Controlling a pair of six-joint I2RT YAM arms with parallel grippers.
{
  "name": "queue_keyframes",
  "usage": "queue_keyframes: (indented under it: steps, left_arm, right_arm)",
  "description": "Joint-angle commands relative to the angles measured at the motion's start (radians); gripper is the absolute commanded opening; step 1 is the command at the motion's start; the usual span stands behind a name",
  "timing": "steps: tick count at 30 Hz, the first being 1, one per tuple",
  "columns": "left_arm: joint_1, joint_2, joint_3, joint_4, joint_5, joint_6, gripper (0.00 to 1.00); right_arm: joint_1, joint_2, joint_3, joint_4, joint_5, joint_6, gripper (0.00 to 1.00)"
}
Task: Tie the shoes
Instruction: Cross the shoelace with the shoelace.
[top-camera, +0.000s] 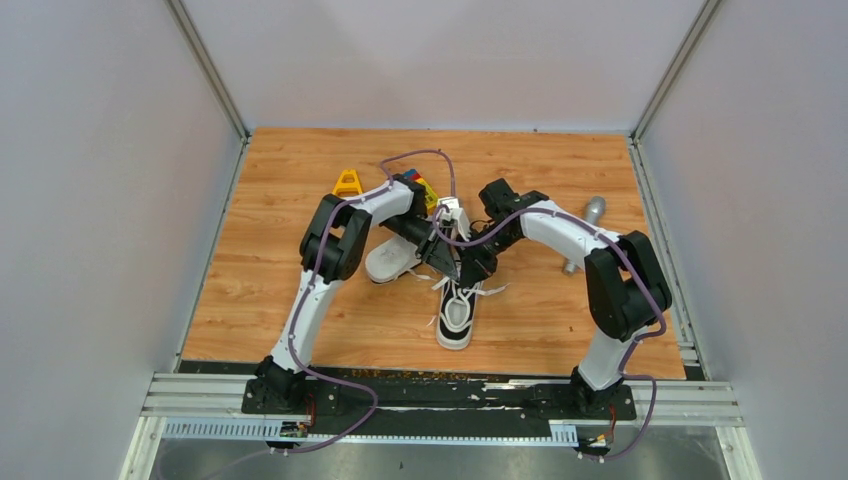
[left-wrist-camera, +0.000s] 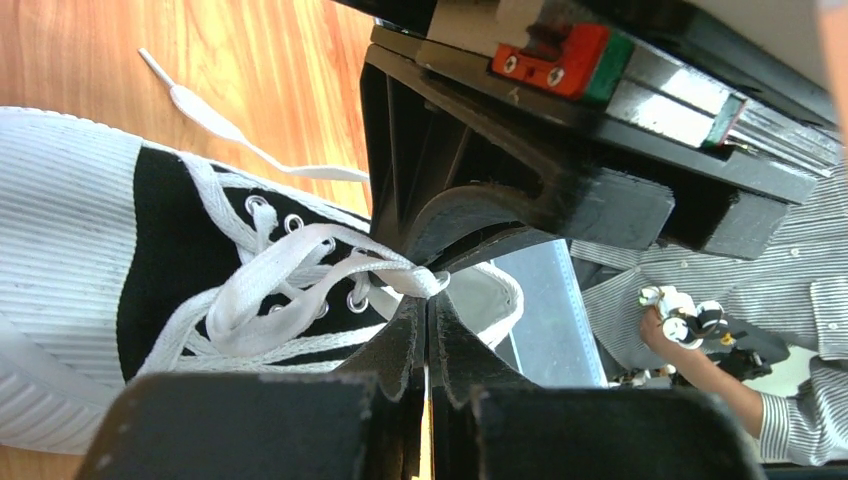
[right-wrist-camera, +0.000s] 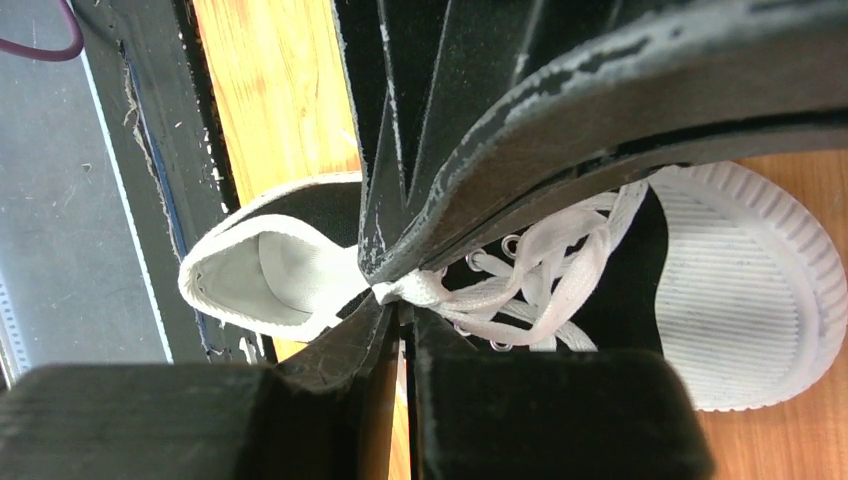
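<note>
1. Spare shoe (top-camera: 390, 262): lies on its side under the left arm, white underside showing.
2. Left gripper (left-wrist-camera: 428, 300): pressed together, pinching the flat woven lace (left-wrist-camera: 300, 270).
3. Laced shoe (top-camera: 456, 318): black canvas, ribbed white toe cap. It sits directly below both grippers, long axis near-to-far, heel towards the bases, both arms equally near.
4. Right gripper (right-wrist-camera: 400, 300): pinching the same lace crossing.

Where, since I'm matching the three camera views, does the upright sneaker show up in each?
Top external: sneaker at centre, just below the middle.
Left wrist: sneaker fills the left half, laces running toward centre.
Right wrist: sneaker across the middle, toe at right.
Shared landmark: its white-lined heel opening, seen in all three.
</note>
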Motion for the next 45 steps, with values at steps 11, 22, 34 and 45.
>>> queue_keyframes:
  steps: [11, 22, 34, 45]
  left_arm:
    - [-0.027, -0.017, 0.101, -0.026, -0.094, -0.333, 0.00]
    - [-0.009, -0.333, -0.341, 1.058, -0.288, -1.235, 0.08]
    - [-0.003, -0.385, -0.517, 1.418, -0.219, -1.519, 0.16]
    - [-0.002, -0.398, -0.554, 1.451, -0.219, -1.547, 0.29]
  right_arm:
    - [-0.010, -0.046, -0.050, 0.047, -0.021, 0.075, 0.08]
    - [-0.012, -0.067, -0.077, 0.103, -0.015, 0.120, 0.10]
    - [0.006, -0.094, -0.123, 0.145, -0.019, 0.137, 0.10]
    - [0.014, -0.095, -0.151, 0.156, -0.015, 0.136, 0.11]
